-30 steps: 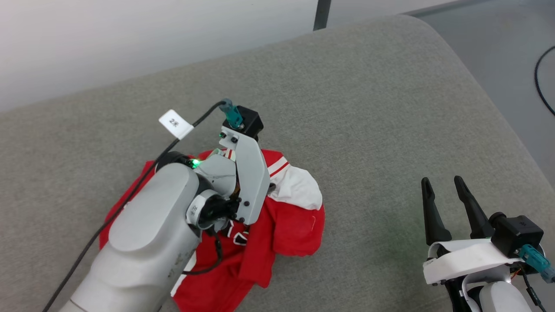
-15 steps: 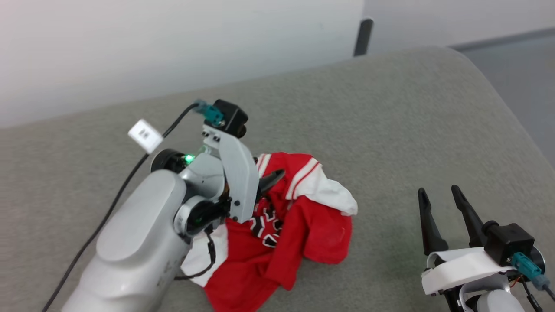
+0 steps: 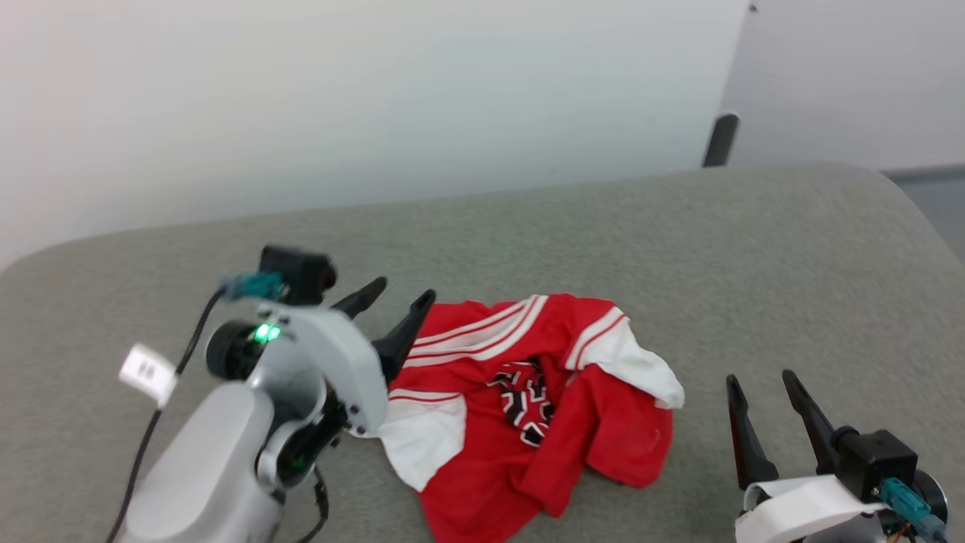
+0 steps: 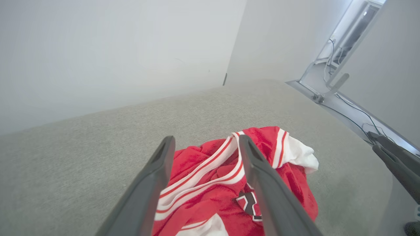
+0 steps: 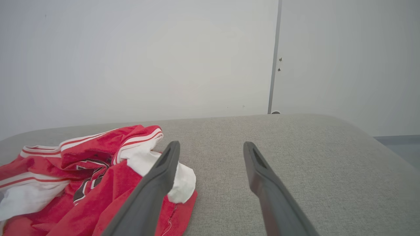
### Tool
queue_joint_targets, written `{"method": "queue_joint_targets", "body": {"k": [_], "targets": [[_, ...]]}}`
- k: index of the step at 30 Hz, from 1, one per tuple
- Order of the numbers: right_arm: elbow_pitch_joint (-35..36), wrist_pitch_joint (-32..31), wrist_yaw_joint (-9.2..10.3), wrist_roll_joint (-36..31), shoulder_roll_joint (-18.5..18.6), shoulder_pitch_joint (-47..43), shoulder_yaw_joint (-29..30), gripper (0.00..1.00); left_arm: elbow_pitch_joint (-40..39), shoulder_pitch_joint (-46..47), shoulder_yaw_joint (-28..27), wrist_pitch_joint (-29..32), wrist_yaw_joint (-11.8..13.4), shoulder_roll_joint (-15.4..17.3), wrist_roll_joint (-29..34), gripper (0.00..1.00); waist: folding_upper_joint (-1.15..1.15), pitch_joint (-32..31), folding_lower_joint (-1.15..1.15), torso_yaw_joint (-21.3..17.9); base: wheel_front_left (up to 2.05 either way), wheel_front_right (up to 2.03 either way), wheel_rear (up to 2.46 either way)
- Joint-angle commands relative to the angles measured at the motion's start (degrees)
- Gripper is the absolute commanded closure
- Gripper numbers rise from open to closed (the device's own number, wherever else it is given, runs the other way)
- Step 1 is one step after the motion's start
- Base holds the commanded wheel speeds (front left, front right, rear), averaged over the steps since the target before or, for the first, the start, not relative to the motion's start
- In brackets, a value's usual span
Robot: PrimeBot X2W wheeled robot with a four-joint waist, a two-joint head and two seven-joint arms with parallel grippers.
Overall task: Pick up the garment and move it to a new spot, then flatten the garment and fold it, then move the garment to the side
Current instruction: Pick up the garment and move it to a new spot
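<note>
The garment (image 3: pixel 528 392), a red shirt with white sleeves, striped trim and a black print, lies crumpled on the grey cushioned surface (image 3: pixel 603 226). It also appears in the left wrist view as the garment (image 4: pixel 213 170) and at the lower left of the right wrist view as the garment (image 5: pixel 82 170). My left gripper (image 3: pixel 399 294) hovers open at the shirt's left edge, its fingers (image 4: pixel 157 170) raised above the cloth with nothing between them. My right gripper (image 3: pixel 758 377) stands open to the right of the shirt, apart from it, its fingers (image 5: pixel 259 177) over bare cushion.
A pale wall (image 3: pixel 377 98) runs behind the cushion's far edge, with a dark post (image 3: pixel 720 139) at the back right. A cable with a white tag (image 3: pixel 147 373) trails from my left arm. Floor and cables (image 4: pixel 347 108) lie beyond the cushion's right edge.
My left gripper has opened, let go of the garment and lifted back to its left. The shirt now lies less hidden by my arm. The head camera has tilted up, shifting the whole picture.
</note>
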State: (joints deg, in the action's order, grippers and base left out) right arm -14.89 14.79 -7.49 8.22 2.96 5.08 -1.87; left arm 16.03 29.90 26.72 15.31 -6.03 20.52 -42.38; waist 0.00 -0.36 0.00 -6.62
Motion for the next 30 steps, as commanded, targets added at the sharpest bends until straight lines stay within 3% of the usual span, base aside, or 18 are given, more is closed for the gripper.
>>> {"method": "queue_joint_targets", "body": {"k": [1,19,30], "targets": [[-0.2,0.2,0.00,-0.5,0.0,-0.7,0.4,0.00,-0.1,-1.5,-0.5,-1.6,0.4,0.2,0.2,0.00,0.00,-2.2,0.00,2.6,0.00,0.00,0.00],[-2.7,0.4,0.00,-1.2,0.3,-3.7,2.5,0.00,1.2,-16.3,-7.4,-25.6,3.9,4.6,4.4,0.00,0.00,-5.5,0.00,7.2,0.00,0.00,0.00],[-2.9,0.5,0.00,-1.6,0.3,-4.6,3.3,0.00,2.3,-23.5,-12.3,-30.4,6.1,3.9,7.6,0.00,0.00,-5.9,0.00,7.3,0.00,0.00,0.00]]}}
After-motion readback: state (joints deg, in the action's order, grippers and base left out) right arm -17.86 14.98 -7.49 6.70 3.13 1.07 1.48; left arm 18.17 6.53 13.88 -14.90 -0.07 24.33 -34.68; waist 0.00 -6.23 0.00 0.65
